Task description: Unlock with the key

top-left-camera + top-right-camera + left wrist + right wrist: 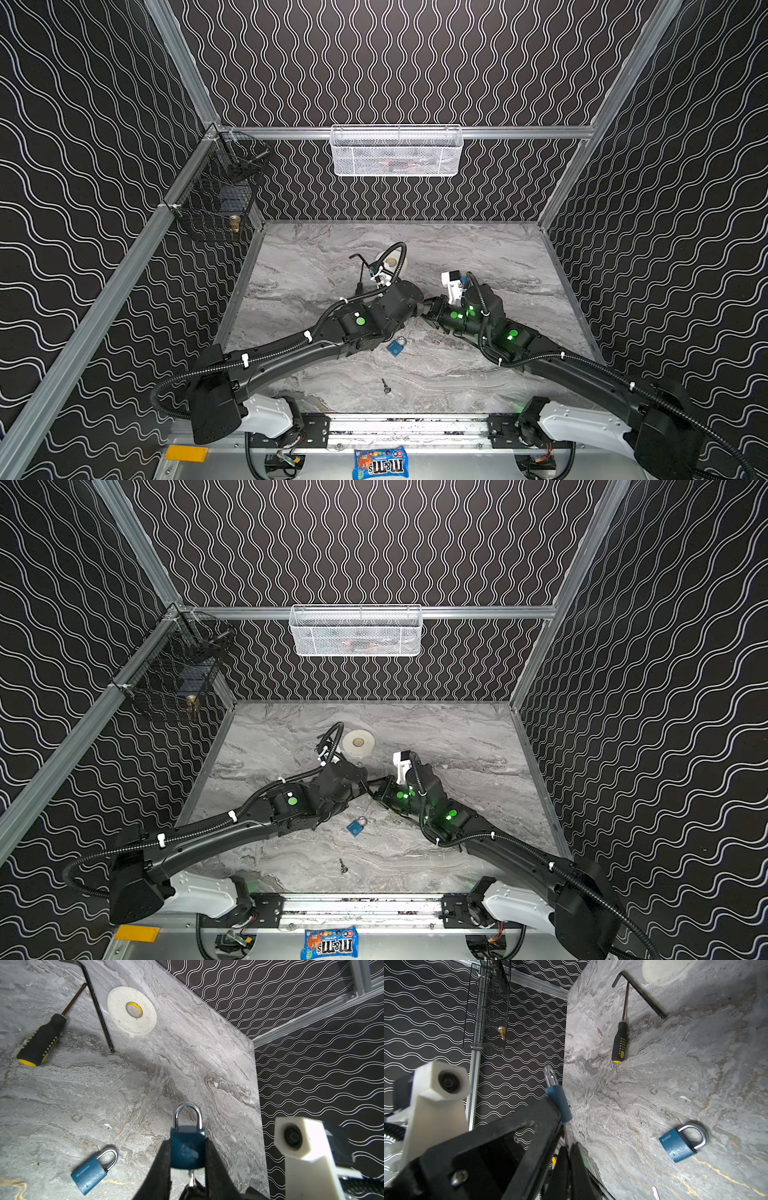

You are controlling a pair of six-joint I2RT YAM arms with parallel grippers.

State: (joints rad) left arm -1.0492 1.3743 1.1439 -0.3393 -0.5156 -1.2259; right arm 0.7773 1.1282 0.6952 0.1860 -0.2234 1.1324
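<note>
Grey marbled tabletop (478,257) fills the lower middle of both top views, walled in by black paper with white wavy lines. Near the centre of those views our two arms meet tip to tip. Our left gripper (187,1154) is pinching a blue padlock (187,1136) by its body, held clear of the marble, shackle closed and pointing away from the wrist. Our right gripper (568,1158) is pressed together on a small silver key (191,1178), whose shank runs up to the underside of that padlock; we cannot tell how deep it sits in the keyway. A second padlock (395,346), also blue, lies flat on the marble just below our left wrist in both top views, shackle closed, and a loose key (386,386) lies lower still, toward the front edge. Above the arms in those views we see a white tape roll (358,742), and beside it to the left a black hex key (97,1007) and a black-and-yellow screwdriver (41,1041), all resting on the marble. We see a white mesh basket (397,151) hanging on the back wall at upper centre, a black wire basket (216,195) at the left, and a candy bag (380,463) at the bottom edge.
</note>
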